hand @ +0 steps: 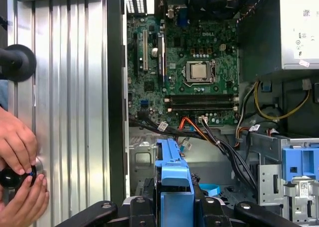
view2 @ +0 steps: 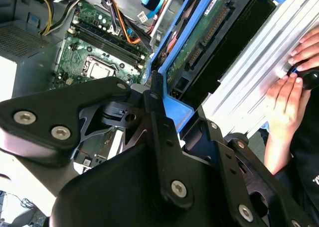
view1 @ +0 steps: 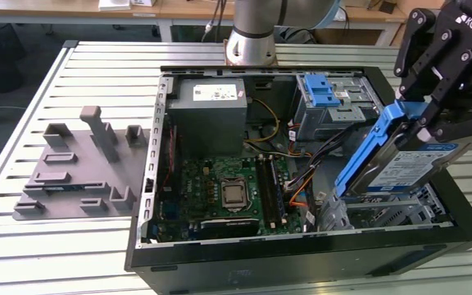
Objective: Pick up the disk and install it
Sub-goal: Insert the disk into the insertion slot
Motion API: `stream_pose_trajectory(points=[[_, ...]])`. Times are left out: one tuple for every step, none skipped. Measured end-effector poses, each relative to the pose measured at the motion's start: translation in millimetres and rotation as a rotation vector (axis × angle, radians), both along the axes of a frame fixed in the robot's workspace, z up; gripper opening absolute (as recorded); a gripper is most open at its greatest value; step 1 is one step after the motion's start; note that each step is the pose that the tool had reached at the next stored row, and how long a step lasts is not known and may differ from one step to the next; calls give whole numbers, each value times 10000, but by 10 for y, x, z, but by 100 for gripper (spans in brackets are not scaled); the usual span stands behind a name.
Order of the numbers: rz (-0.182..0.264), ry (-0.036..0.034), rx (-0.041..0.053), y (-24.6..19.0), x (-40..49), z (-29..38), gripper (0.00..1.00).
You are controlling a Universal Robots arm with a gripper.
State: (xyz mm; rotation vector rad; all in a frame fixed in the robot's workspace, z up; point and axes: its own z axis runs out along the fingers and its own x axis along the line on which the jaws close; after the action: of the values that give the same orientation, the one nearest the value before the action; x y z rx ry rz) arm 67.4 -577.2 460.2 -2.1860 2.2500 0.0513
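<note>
A slatted metal table [view1: 96, 67] carries an open black computer case [view1: 302, 261], with a grey plastic block [view1: 80, 166] lying beside it. Over the case's corner at the exterior view's right, the gripper [view1: 429, 120] is clenched on the disk [view1: 408, 169]. It holds the disk steeply tilted, lower end at a metal bay [view1: 383, 212]; whether they touch I cannot tell. The disk is a flat silver slab with a blue-and-white label and a blue plastic frame round its edges. Inside the case sit a grey box [view1: 211, 117], a green circuit board [view1: 219, 190] and a drive cage [view1: 343, 107] with a blue latch [view1: 322, 92]. Cables [view1: 302, 178] trail between board and bay. In the first wrist view a person's hands [hand: 17, 142] rest at the table.
</note>
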Motion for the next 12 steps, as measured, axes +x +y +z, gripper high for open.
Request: stream_pose_trajectory(points=[[0,0,0,4,12,-2,36],[0,0,1,7,29,-5,36],[0,0,2,10,47,-9,36],[0,1,1,14,62,-14,36],[0,1,0,16,73,-18,36],[1,1,-1,19,82,-25,36],[1,1,1,21,88,-33,36],[1,1,0,23,93,-41,36],[1,1,0,23,95,-50,36],[0,1,-2,23,99,-60,36],[0,1,-1,23,102,-70,36],[1,1,-1,24,106,-79,36]])
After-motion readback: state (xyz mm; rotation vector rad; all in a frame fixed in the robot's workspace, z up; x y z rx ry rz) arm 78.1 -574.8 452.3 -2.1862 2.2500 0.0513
